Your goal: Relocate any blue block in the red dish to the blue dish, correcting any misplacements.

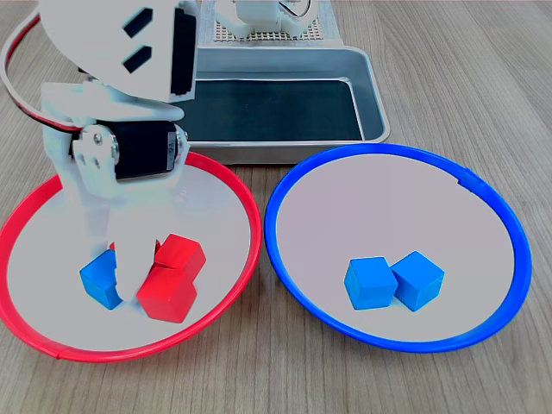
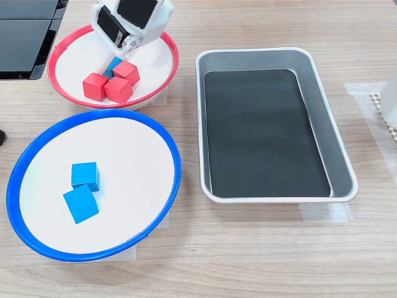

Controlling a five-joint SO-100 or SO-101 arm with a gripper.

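A blue block [image 1: 101, 280] lies in the red dish [image 1: 226, 181] next to red cubes [image 1: 172, 278]. My gripper [image 1: 114, 274] reaches down into this dish. One white finger [image 1: 129, 274] stands between the blue block and the red cubes, and the other finger [image 1: 86, 226] stands just behind the block. Whether they pinch it is unclear. In the second exterior view the arm's head covers the fingers above the blue block [image 2: 114, 63] in the red dish [image 2: 68, 99]. The blue dish [image 1: 285, 185] [image 2: 167, 149] holds two blue cubes [image 1: 392, 281] [image 2: 83, 189].
A rectangular metal tray [image 1: 373, 95] [image 2: 344, 167] with a dark floor stands behind the dishes in the first exterior view and at the second exterior view's right. A dark flat object [image 2: 25, 37] sits at the second exterior view's top left. The tabletop is wood.
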